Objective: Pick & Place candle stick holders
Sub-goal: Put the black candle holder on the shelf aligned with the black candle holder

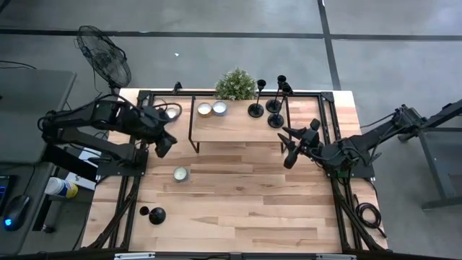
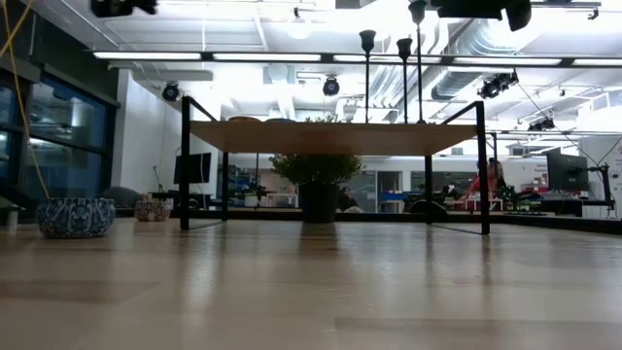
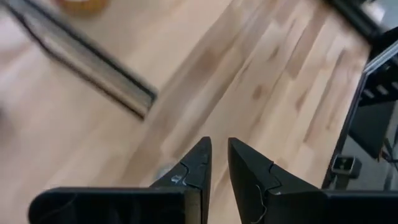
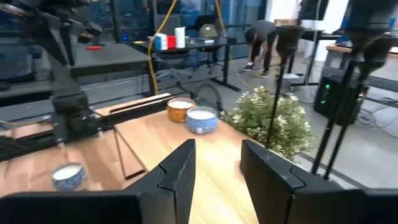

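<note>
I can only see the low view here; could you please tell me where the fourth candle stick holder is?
Observer: The fourth candle stick holder is on the table near its front left corner, well away from the shelf.
Operator: Thank you. Is the right gripper carrying anything?
Observer: No. The right gripper is open and empty, just off the shelf's right end.
Operator: And the left one?
Observer: The left gripper is empty too, fingers narrowly apart, by the shelf's left end.
</note>
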Motion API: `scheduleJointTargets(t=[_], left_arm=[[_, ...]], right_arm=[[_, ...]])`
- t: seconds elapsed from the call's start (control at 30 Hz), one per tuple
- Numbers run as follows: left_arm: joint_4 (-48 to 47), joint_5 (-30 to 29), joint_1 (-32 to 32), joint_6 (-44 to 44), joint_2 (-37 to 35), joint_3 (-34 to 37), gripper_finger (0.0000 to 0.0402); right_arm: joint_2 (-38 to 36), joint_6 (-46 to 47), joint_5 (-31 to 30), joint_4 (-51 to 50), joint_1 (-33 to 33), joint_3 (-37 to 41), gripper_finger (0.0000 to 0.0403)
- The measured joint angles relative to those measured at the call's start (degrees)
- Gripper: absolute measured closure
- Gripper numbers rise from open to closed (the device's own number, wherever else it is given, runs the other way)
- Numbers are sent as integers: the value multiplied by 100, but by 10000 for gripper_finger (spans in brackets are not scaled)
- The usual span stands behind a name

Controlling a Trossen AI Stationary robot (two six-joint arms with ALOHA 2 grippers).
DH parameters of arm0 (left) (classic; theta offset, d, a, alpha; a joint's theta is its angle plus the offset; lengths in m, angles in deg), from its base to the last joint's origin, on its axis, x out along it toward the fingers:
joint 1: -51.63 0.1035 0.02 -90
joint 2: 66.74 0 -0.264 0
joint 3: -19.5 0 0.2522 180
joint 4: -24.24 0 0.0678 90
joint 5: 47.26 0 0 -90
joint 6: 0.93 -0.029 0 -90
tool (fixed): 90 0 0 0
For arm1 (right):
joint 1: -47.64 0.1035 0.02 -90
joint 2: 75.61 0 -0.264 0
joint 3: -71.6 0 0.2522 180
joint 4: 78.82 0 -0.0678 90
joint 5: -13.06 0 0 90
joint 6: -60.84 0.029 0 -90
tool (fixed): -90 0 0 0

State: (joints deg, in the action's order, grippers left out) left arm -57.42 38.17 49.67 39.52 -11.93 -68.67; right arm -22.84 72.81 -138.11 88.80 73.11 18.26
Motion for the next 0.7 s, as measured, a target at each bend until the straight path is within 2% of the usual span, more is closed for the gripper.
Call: scheduleJointTargets(t=[0.23, 0.43, 0.7], left_arm=[[-573, -101, -933, 1394, 15, 0, 351], [-1140, -312, -1931, 2833, 55, 0, 351], [-1512, 488, -3087, 4086, 514, 2, 351]], right_arm=[[0, -29, 74, -25, 101, 0, 281], [-7, -42, 383, -49, 99, 0, 280], [-9, -42, 673, -253, 97, 0, 281]])
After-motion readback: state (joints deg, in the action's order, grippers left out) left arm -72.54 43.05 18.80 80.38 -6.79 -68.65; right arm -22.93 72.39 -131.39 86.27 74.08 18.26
